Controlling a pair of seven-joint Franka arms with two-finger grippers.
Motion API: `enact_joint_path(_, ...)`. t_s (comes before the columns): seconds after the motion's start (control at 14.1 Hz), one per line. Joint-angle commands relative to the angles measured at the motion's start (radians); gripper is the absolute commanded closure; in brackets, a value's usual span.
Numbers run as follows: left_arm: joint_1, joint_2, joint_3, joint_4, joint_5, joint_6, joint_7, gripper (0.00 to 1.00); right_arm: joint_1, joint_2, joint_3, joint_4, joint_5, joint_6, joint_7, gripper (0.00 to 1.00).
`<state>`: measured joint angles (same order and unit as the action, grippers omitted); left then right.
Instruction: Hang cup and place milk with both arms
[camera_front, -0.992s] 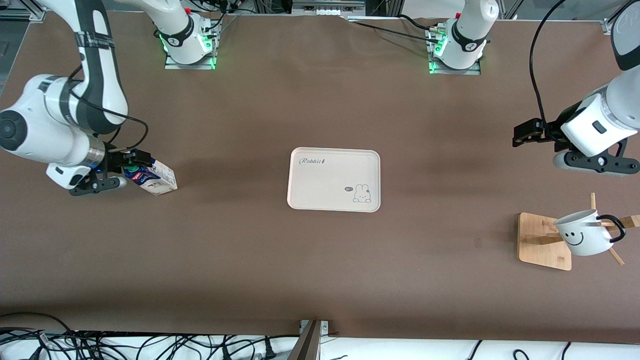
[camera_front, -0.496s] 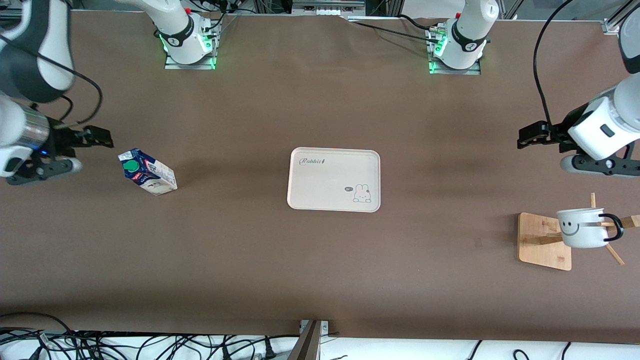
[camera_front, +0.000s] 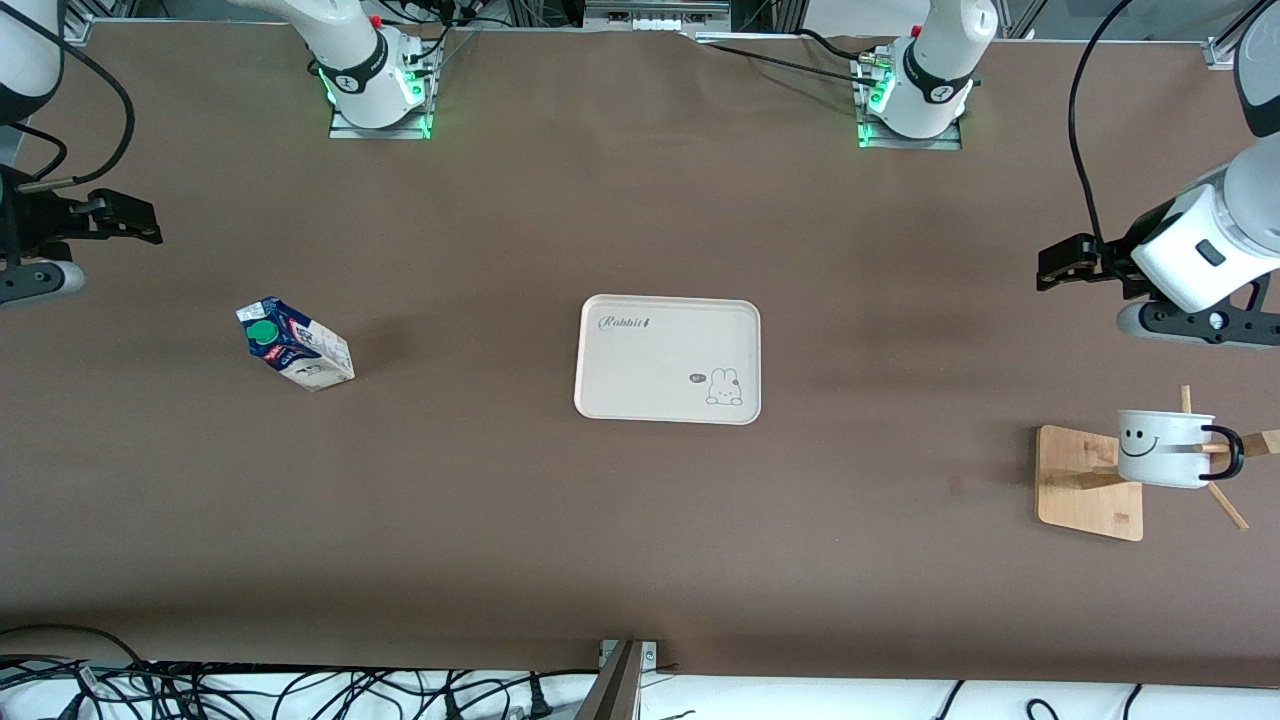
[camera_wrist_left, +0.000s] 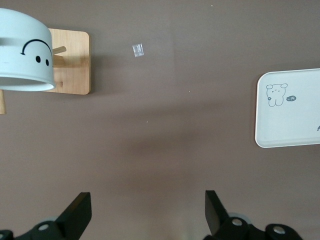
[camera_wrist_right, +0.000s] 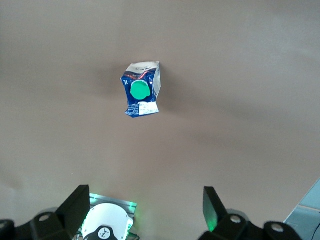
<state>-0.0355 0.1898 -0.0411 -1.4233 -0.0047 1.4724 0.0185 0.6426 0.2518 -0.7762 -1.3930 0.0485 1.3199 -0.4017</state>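
The milk (camera_front: 295, 345) stands upright on the bare table toward the right arm's end, blue top and green cap up; the right wrist view (camera_wrist_right: 141, 90) shows it from above. My right gripper (camera_front: 128, 220) is open and empty, up in the air over the table's edge at that end, apart from the milk. The cup (camera_front: 1165, 447) hangs by its black handle on a peg of the wooden rack (camera_front: 1085, 480); it also shows in the left wrist view (camera_wrist_left: 25, 55). My left gripper (camera_front: 1062, 262) is open and empty, over the table beside the rack.
A white rabbit-print tray (camera_front: 667, 358) lies at the table's middle, with nothing on it; the left wrist view (camera_wrist_left: 290, 107) shows it too. Both arm bases (camera_front: 375, 85) stand along the table's back edge. Cables hang below the front edge.
My right gripper has drawn away from the milk toward the table's end and risen; the milk stays put. The cup has swung from tilted to level on its peg.
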Motion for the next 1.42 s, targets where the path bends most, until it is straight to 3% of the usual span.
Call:
enact_joint_path(0.0,-0.003,0.005,-0.005,0.027,0.017,-0.023,-0.011,0.0,-0.007,0.003,0.021,0.012,-0.006,-0.03,0.0,0.0)
enact_joint_path(0.28,-0.003,-0.021,0.007,0.006,0.003,-0.003,-0.015,0.0,-0.301,-0.058,0.352,-0.033,-0.013,0.045,0.056,0.0)
enact_joint_path(0.5,-0.001,-0.119,0.007,-0.141,-0.001,0.081,-0.015,0.0,-0.455,-0.187,0.548,-0.202,-0.079,0.171,0.194,0.0)
enact_joint_path(0.57,-0.001,-0.124,0.007,-0.147,-0.001,0.082,-0.015,0.0,-0.518,-0.224,0.613,-0.254,-0.088,0.208,0.223,0.0)
enact_joint_path(0.78,-0.001,-0.124,0.0,-0.148,0.009,0.072,-0.015,0.0,-0.607,-0.292,0.692,-0.327,-0.09,0.245,0.248,0.0)
enact_joint_path(1.35,-0.003,-0.176,0.006,-0.166,0.006,0.039,-0.038,0.0,-0.67,-0.336,0.699,-0.301,-0.078,0.226,0.236,0.0)
